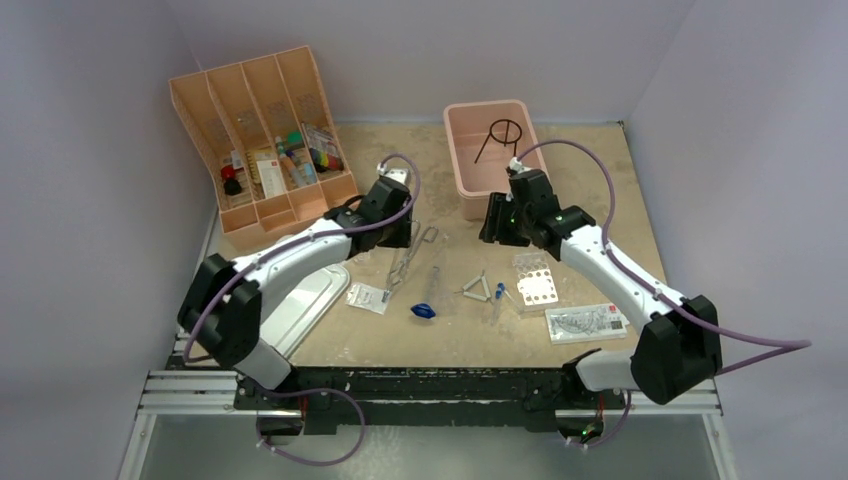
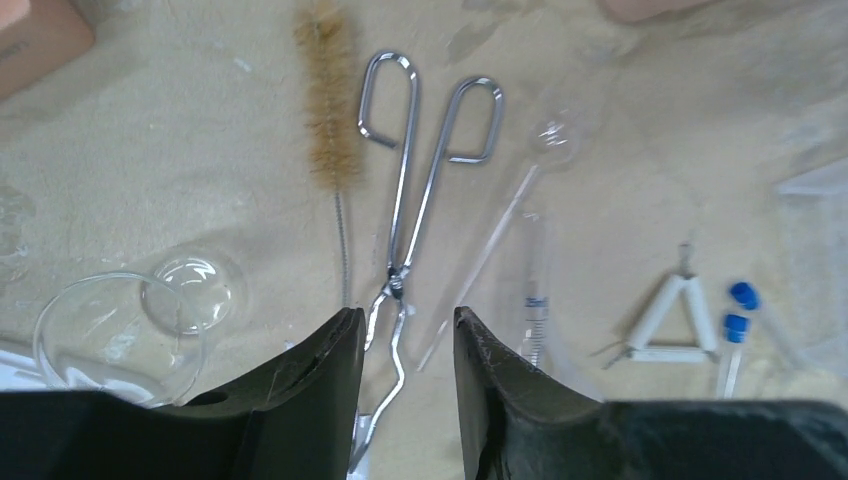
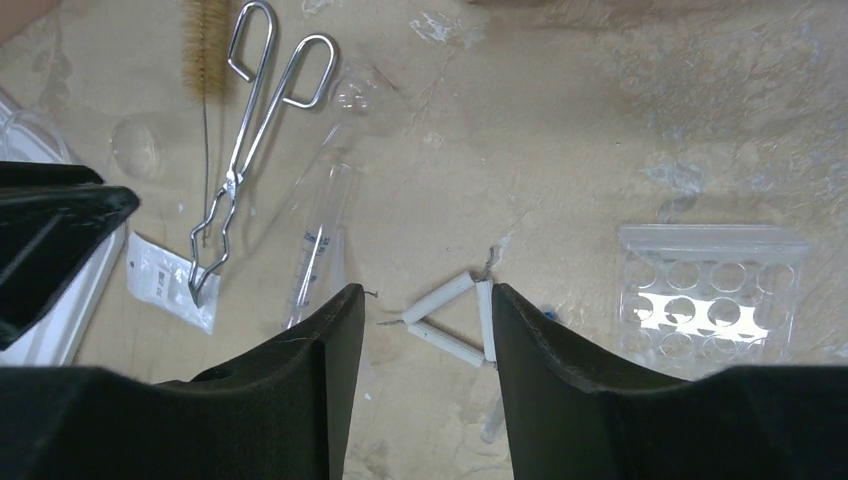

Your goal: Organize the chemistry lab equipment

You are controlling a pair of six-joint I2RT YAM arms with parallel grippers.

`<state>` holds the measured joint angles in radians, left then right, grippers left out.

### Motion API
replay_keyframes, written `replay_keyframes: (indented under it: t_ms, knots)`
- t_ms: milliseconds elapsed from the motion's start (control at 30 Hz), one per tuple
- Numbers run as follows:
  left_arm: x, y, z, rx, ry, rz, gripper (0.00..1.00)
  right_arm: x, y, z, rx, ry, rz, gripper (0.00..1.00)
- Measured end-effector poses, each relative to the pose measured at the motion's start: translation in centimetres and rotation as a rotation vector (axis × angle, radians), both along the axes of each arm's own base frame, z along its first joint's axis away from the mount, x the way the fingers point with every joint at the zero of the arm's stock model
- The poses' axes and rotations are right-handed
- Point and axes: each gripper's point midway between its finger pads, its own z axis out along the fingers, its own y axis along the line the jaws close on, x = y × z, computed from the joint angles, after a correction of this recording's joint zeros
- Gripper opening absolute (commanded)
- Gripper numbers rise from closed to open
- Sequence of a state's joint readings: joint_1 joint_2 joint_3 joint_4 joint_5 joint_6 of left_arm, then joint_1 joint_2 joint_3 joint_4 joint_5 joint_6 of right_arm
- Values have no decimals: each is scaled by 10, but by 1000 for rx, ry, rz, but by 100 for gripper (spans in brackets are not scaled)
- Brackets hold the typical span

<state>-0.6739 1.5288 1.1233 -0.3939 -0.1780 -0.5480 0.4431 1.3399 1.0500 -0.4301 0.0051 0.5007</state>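
The sandy table [image 1: 600, 180] carries an orange tray [image 1: 200, 120] at the far left, with small items [image 1: 290, 160] in its slots. A pink tub [image 1: 486, 104] sits at the far middle with the black tripod [image 1: 497, 135] lying inside. Both arms stretch low over the middle of the table, one from each side. The left gripper [image 2: 405, 318] is over the forceps [image 2: 415, 200]. Its jaws stand partway open, well above the forceps. Both fingers are clear of the metal, so from here nothing looks clamped. The forceps lie flat, loop handles pointing away from the arm, tips resting on a small packet [image 3: 170, 280]. The right gripper [image 3: 425, 295] hangs over the white triangle [image 3: 455, 320], jaws about half open and well above it. They do not touch it; the triangle lies flat on the table. The clear rack [image 3: 710, 290] sits just to the right of the triangle. A long packet [image 1: 587, 322] lies nearer the arm bases, beside the right arm. A brush [image 2: 328, 100] lies alongside the forceps handles, on their left in the left wrist view. The blue bulb [image 1: 424, 311] rests toward the near edge, between the small packet and the triangle. The blue-capped dropper [image 2: 738, 325] lies just beside the triangle.
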Motion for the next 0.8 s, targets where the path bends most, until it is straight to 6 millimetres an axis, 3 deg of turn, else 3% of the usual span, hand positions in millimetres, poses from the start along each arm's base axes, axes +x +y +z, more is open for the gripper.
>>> replay_keyframes:
  t_ms: [133,267,800]
  knots:
    - [-3,5,-42,103,94,-18,30,2,-1,-6,1,-2,-25,49]
    - [-5,2,-68,149,161,-49,28,6,-2,-9,-6,-4,-42,48]
    - [1,-8,-110,215,247,-109,32,15,-3,-23,-28,5,-62,47]
